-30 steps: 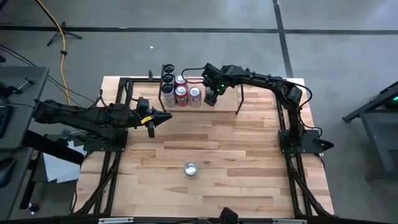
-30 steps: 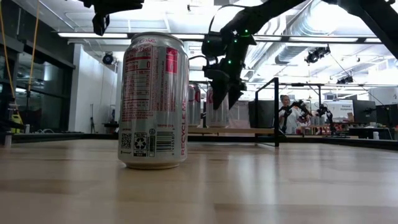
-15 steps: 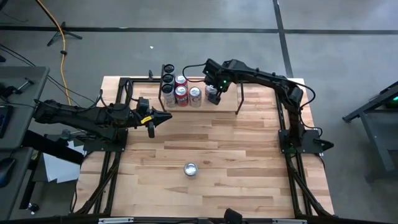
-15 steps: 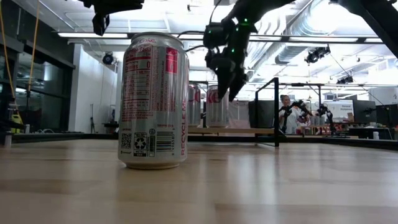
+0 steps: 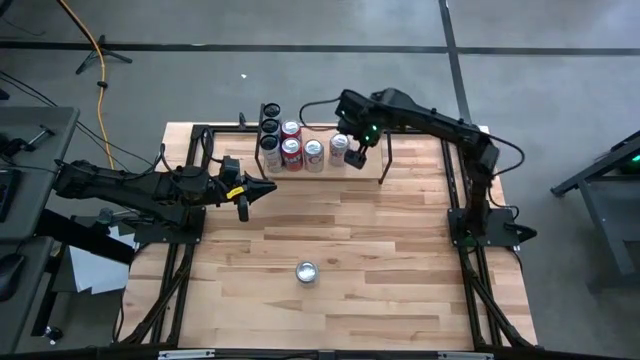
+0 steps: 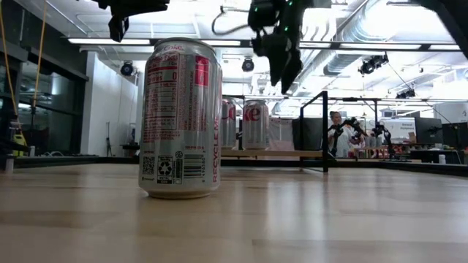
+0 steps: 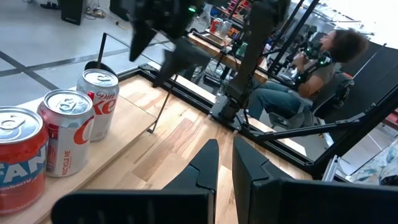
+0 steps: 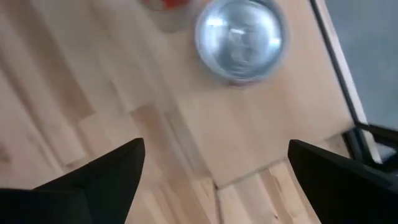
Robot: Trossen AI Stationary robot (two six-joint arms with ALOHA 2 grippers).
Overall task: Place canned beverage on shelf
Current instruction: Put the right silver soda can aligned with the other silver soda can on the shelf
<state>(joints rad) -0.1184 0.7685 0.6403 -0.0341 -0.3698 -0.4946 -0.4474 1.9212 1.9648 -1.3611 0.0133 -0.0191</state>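
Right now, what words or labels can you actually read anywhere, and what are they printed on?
"RECYCLE" on the near can standing on the table.
"Diet" and "ke" on the end can of the shelf row.
"FAN" on the red can beside them.
The near can's nutrition panel and barcode text: too small to read.

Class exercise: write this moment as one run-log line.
right gripper: open, above shelf | Diet Coke can: standing on shelf | left gripper: shut, waiting | spare can: on table

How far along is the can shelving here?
Done: several cans stand on the pale wooden shelf, the silver-topped can at the row's end. In hand: nothing; the right gripper hangs open above it, the left gripper is shut. Left: the lone silver can on the table.
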